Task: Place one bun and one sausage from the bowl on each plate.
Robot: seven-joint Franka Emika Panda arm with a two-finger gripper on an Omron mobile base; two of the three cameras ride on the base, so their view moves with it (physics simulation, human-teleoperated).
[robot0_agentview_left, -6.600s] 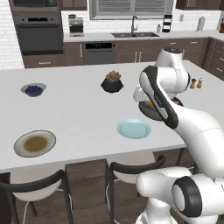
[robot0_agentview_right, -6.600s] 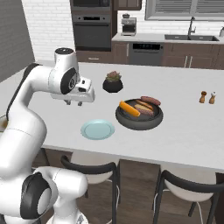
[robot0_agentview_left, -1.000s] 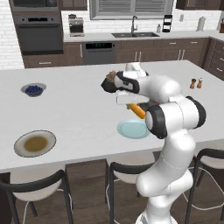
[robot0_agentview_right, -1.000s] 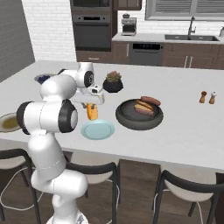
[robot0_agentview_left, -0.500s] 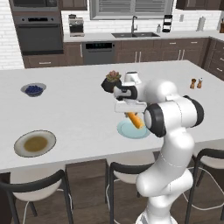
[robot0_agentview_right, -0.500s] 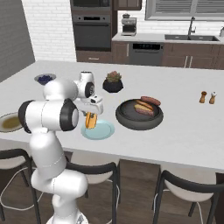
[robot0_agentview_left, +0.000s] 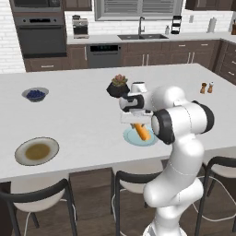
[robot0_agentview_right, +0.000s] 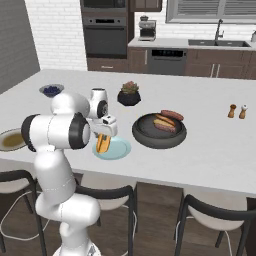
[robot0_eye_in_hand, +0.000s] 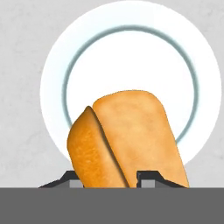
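End effector (robot0_eye_in_hand: 109,179): you have it closed on one bun (robot0_eye_in_hand: 127,140), gripped at the end nearest the hand, with the bun hanging down over the light blue plate (robot0_eye_in_hand: 57,61). From the hand view the bun lies partly over the plate and runs out past its near rim; from both base views it looks just above the plate or barely touching it, and I cannot tell which. Your judgement call: the bun is not released yet, so nothing counts as delivered.

Directly below the end effector, that blue plate (robot0_agentview_right: 120,148) carries nothing else. Just beyond it to your right stands the dark bowl (robot0_agentview_right: 159,131), and it holds the other bun (robot0_agentview_right: 163,123) along with reddish-brown sausage (robot0_agentview_right: 171,115) pieces; the pair of sausages seem both to be in there, though they are small and partly overlap.

Well away from the end effector to your left along the counter (robot0_agentview_left: 83,120) lies the larger plate with the brownish centre (robot0_agentview_left: 37,150), and it is bare of food.

So you are on the first of four placements. Left to do, as I read it: let this bun down, bring a sausage to the blue plate, then carry a bun and a sausage across to the far plate, the longer reach.

Farther off, behind the end effector, sit a potted plant (robot0_agentview_left: 118,86) and a small bowl of blue berries (robot0_agentview_left: 35,94); neither belongs to your job.
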